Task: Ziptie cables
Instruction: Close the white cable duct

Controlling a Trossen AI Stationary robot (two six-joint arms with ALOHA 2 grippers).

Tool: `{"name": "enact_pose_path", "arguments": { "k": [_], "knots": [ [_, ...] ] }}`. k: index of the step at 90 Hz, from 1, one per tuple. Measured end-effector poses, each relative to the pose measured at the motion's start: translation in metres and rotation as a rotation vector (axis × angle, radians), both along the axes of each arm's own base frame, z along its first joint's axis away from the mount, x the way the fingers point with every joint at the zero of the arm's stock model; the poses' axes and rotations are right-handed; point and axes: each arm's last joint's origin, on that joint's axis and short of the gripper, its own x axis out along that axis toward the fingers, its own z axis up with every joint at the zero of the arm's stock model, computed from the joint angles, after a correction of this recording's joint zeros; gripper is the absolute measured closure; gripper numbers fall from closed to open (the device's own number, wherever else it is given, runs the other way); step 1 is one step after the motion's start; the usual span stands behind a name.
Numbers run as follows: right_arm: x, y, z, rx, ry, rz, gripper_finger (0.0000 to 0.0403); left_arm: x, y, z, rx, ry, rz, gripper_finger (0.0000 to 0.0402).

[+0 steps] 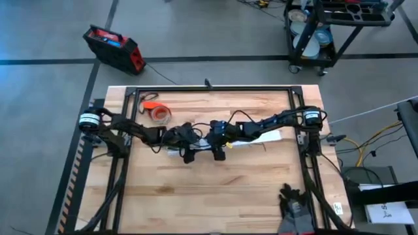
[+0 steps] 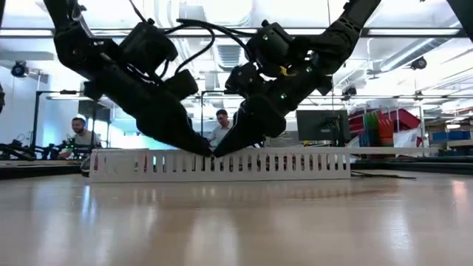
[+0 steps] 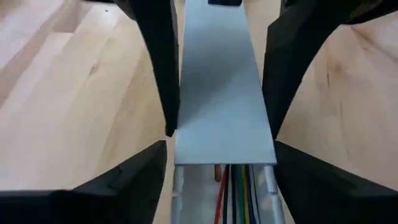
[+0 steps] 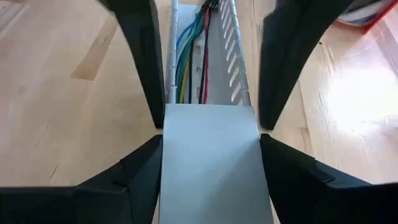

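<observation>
Straddling channel [image 2: 222, 164], both fingers spread; wrist views alone reveal cables [image 4: 193, 59] inside.

Coloured cables [image 4: 193, 59] – lying lengthwise inside white slotted channel [image 4: 236, 68]

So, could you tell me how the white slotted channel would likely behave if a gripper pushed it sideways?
The white slotted channel looks thin-walled and light, so it would probably slide easily on the smooth table. Being long, it may pivot unless pushed near its middle.
</observation>
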Motion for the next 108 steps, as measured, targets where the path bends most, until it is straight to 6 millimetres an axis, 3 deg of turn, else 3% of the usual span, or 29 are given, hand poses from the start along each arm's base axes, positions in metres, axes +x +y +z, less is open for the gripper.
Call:
{"name": "enact_pose_path", "arguments": {
  "k": [19, 30, 51, 82, 98, 108],
  "knots": [
    [-0.001, 0.0, -0.001, 0.001, 0.017, -0.001, 0.0179, -0.03, -0.005, 0.006, -0.05, 0.194, 0.016, 0.0103],
    [-0.002, -0.001, 0.0, 0.001, 0.021, -0.001, 0.0183, -0.05, -0.011, 0.008, -0.073, 0.177, 0.014, 0.0104],
    [-0.003, -0.002, -0.001, 0.005, 0.024, -0.006, 0.0176, -0.087, -0.017, -0.021, -0.115, 0.248, 0.075, 0.0123],
    [-0.004, -0.002, -0.002, 0.01, 0.034, -0.018, 0.0176, -0.089, -0.021, -0.034, -0.059, 0.188, 0.095, 0.0185],
    [-0.003, -0.002, -0.002, 0.034, 0.027, 0.013, 0.0181, -0.088, -0.022, -0.041, -0.063, 0.211, 0.106, 0.0185],
    [-0.003, -0.002, -0.002, 0.032, 0.024, 0.033, 0.0172, -0.086, -0.022, -0.042, -0.068, 0.2, 0.112, 0.016]
  ]
}}
